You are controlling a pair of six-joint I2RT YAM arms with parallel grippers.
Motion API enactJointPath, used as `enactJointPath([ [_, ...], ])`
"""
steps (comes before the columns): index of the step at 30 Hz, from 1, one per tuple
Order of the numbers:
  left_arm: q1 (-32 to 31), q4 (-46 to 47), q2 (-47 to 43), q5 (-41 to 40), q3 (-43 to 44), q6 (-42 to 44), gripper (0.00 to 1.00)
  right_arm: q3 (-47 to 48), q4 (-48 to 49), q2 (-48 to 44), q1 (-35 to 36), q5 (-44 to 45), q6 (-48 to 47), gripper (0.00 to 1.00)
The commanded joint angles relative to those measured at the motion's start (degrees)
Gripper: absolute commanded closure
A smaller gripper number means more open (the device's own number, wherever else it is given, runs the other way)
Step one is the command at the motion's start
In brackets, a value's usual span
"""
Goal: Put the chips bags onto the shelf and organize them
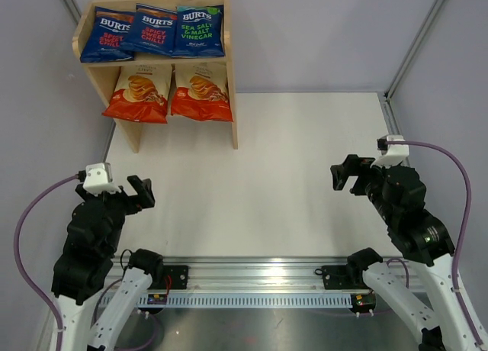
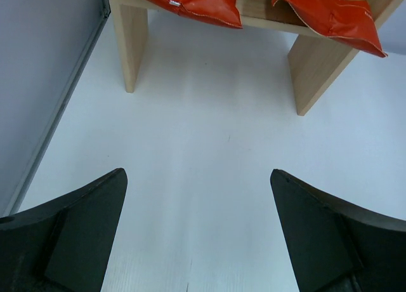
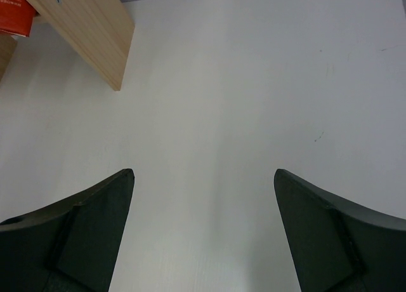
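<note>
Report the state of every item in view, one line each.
Light wooden two-tier shelf: upright, both tiers loaded.
Two dark blue BURTS chips bags: lying on top tier, left and middle.
Green-topped blue BURTS bag: lying on top tier, right end.
Two cream, red-orange-bottomed chips bags: on lower tier, bottoms overhanging its front edge.
Left gripper: open, empty.
Right gripper: open, empty.

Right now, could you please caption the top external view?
Chips bags fill the shelf; left gripper and right gripper rest open, empty.

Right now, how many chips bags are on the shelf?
5. Top tier of the shelf: left blue bag, middle blue bag, green-topped bag. Lower tier: left cream bag, right cream bag. None visible elsewhere.
</note>
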Motion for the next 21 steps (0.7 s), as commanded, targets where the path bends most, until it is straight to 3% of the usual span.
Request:
enactJointPath([
  [1,-0.4,0.2,-2.7,3.8,-2.1,2.8,0.01,0.4,-1.8,-1.8,2.8,9.0,-2.8,0.01],
  [9,-0.6,4.7,-9.8,5.8,-7.5,4.2,0.01,-4.4,0.8,-7.1,3.1,7.1,1.2,0.01],
  [21,-0.6,6.3,-10.6,8.6,-8.8,4.7,0.01,-6.2,2.0,-3.9,3.0,11.9,2.4,0.01],
])
